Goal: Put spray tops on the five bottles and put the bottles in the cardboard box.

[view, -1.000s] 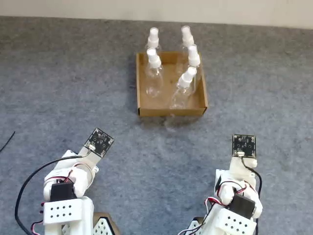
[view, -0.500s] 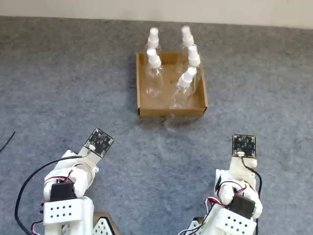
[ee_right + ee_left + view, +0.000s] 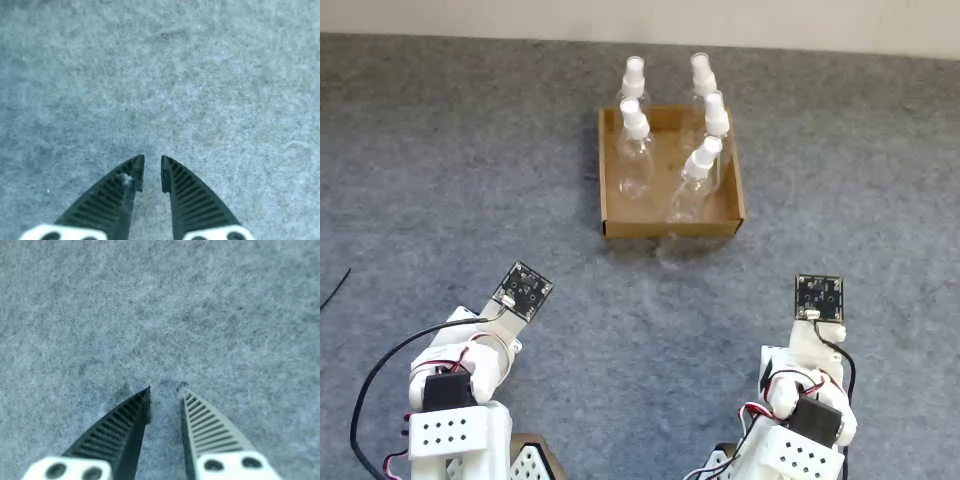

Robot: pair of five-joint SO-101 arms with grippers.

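The cardboard box point(image 3: 610, 200) lies at the far middle of the grey mat. Three clear bottles with white spray tops are inside it: one upright at the left point(image 3: 635, 160), one at the right rear point(image 3: 716, 115), and one leaning at the right front point(image 3: 695, 180). Two more capped bottles point(image 3: 633, 78) point(image 3: 701, 75) stand at the box's far wall; whether inside or behind it I cannot tell. My left gripper point(image 3: 164, 390) and right gripper point(image 3: 152, 161) point down at bare mat near the front, far from the box. Each has its tips nearly together and holds nothing.
Grey felt mat point(image 3: 440, 180) covers the table, with open room on both sides of the box. The left arm point(image 3: 470, 370) and right arm point(image 3: 810, 380) are folded back at the near edge. A black cable end point(image 3: 332, 288) lies at the left border.
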